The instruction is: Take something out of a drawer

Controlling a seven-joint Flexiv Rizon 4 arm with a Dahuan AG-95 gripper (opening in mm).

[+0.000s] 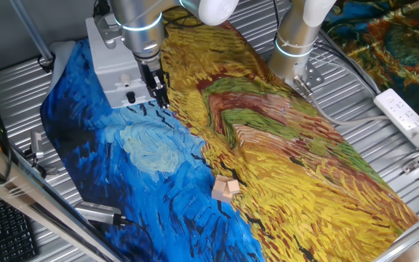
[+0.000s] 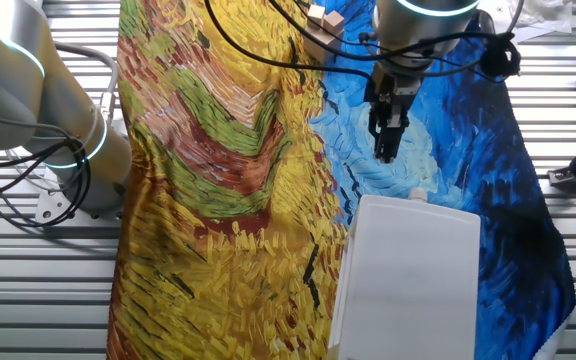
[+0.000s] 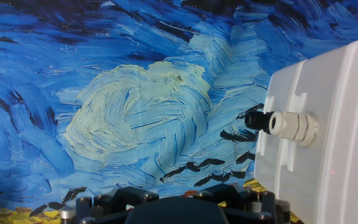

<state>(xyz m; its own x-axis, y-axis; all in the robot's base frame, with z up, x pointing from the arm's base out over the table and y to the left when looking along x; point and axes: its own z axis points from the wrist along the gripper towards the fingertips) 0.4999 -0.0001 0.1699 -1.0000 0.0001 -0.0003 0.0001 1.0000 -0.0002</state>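
Hand view shows the drawer (image 3: 291,155) at the right, shut flush in its grey box (image 3: 334,124), its small knob (image 3: 278,122) poking left over the painted cloth (image 3: 135,118). A slightly offset approach could push the light box instead of catching the knob. The end effector (image 1: 158,91) hangs just before it, fingers nearly together, holding nothing.

Painted cloth (image 1: 282,167), blue swirls one side, yellow strokes other, draped over slatted metal worktop (image 1: 384,65). Two small wooden blocks (image 1: 225,189) on cloth, touching. White power strip (image 1: 407,116) on worktop. Keyboard (image 1: 6,233) at corner.
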